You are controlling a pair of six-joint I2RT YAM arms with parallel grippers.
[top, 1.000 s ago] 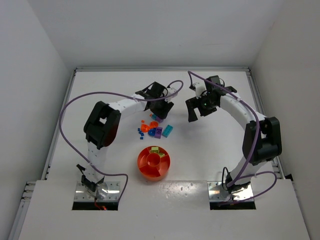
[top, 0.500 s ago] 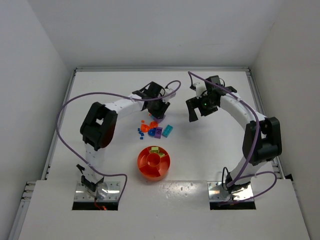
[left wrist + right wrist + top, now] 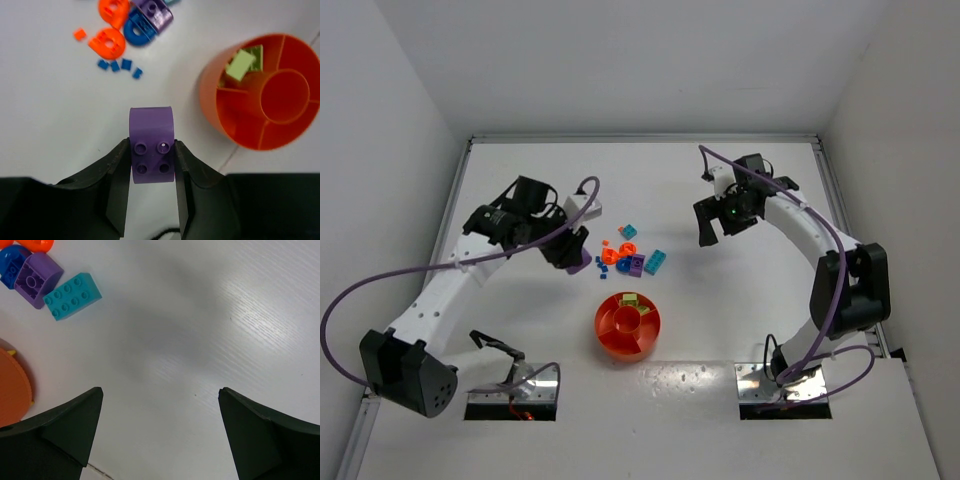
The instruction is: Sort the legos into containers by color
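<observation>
Tray (image 3: pixel 12 390) mostly outside right-wrist view

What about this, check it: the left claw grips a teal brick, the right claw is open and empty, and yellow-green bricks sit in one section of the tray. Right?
No: the brick in the left claw is purple, not teal; the left wrist view shows it. The right claw is open and empty, and yellow-green bricks sit in one section of the tray.
</observation>
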